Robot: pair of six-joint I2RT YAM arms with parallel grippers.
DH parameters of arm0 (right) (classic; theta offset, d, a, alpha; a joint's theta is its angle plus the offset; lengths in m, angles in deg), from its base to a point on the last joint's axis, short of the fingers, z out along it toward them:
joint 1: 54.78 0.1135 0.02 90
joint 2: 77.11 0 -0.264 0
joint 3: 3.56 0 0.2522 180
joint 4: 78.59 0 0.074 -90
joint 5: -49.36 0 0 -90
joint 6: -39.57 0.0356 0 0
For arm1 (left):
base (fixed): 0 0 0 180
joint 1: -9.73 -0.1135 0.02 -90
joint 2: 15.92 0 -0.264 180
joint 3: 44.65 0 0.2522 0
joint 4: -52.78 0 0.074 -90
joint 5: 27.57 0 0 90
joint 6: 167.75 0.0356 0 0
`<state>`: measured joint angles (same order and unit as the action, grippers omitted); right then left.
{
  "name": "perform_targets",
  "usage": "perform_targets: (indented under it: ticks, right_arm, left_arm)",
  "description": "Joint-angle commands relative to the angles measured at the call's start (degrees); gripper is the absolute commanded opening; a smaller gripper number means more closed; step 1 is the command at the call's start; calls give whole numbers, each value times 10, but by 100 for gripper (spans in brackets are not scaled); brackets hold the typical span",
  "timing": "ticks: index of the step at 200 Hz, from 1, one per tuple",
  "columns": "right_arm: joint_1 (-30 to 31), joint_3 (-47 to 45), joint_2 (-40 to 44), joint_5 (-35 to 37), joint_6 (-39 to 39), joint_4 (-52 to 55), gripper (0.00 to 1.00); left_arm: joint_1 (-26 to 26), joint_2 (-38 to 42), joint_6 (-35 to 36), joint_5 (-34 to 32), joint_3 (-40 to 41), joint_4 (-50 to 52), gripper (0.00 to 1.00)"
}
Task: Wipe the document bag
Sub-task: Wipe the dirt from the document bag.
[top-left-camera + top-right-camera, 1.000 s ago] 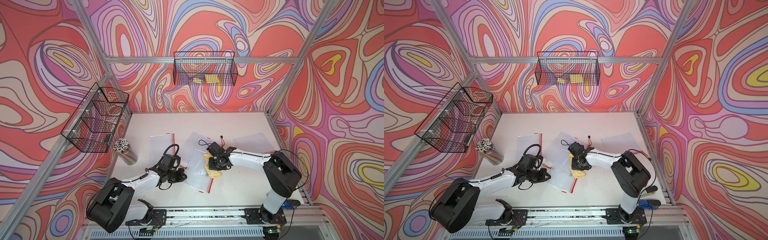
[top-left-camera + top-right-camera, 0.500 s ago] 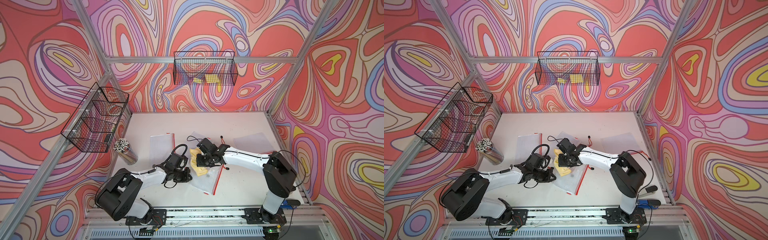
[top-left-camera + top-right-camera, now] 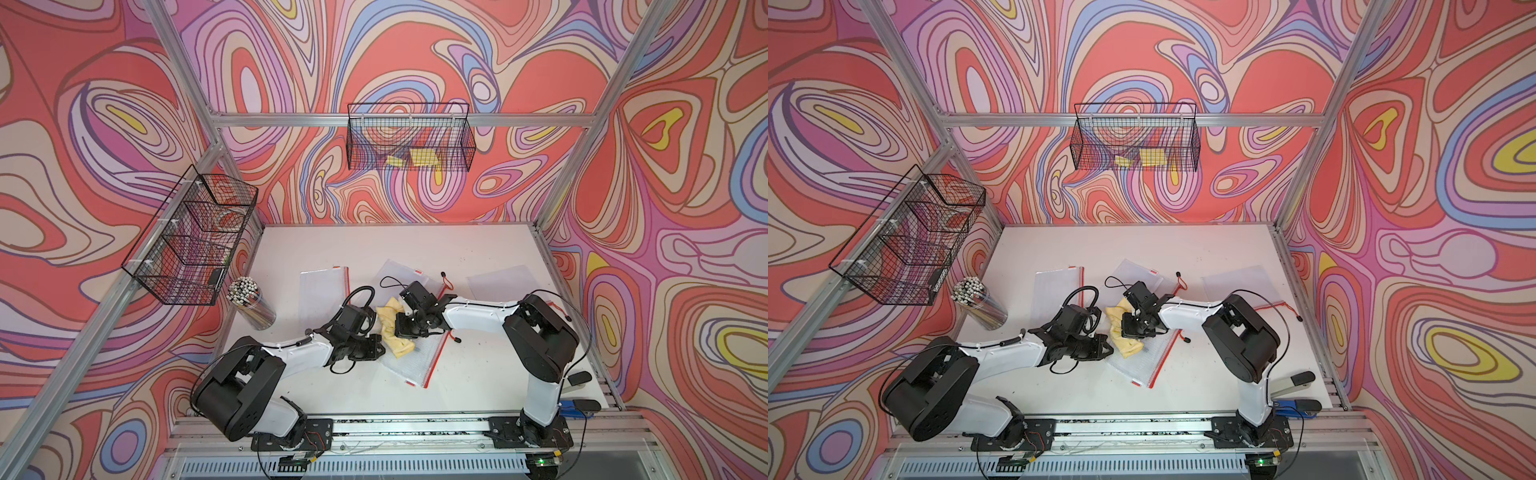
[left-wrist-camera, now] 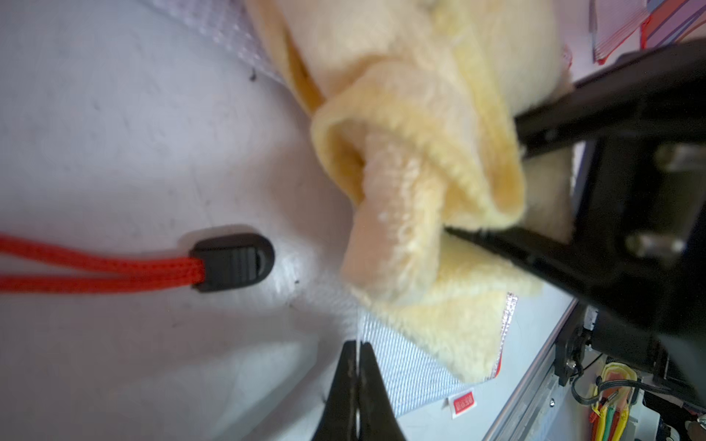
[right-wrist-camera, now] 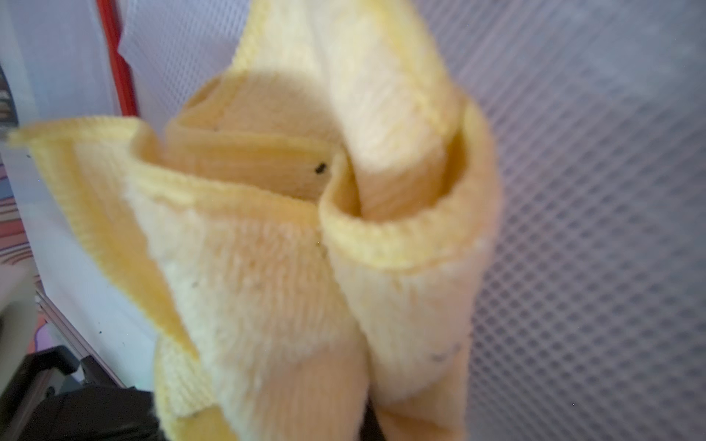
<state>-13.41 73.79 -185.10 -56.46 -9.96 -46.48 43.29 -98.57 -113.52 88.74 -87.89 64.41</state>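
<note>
Swirl-patterned red and lilac walls point(image 3: 415, 62), aluminium frame point(image 3: 291, 120), white tabletop point(image 3: 374, 245), black wire basket point(image 3: 365, 141) behind

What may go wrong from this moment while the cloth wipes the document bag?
The jaws of the left gripper seem to pinch only a corner of the document bag, so the bag may slip or crumple. The yellow cloth is bunched in the jaws of the right gripper; it may wipe little. The red cord lies close and might snag.

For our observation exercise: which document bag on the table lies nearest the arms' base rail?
The document bag lying partly under the yellow cloth; the others all lie farther back.
</note>
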Motion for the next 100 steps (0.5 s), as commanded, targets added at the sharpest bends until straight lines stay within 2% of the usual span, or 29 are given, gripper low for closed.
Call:
perform_targets:
  ticks: [1,53,61,78,87,100]
  right_arm:
    - [-82,-35,-31,132,-33,53,0]
    - [-151,27,-33,190,-86,110,0]
    - [-150,39,-28,185,-89,116,0]
    - [-138,40,-6,124,-74,94,0]
    - [-118,38,7,96,-63,76,0]
    - [-74,49,14,93,-49,75,0]
  left_arm:
    - [2,-3,3,-6,5,52,0]
    - [2,7,5,-11,11,54,0]
    - [2,6,5,-10,10,54,0]
    - [2,3,4,-9,10,50,0]
    - [2,1,2,-9,11,47,0]
    - [2,-3,1,-8,8,44,0]
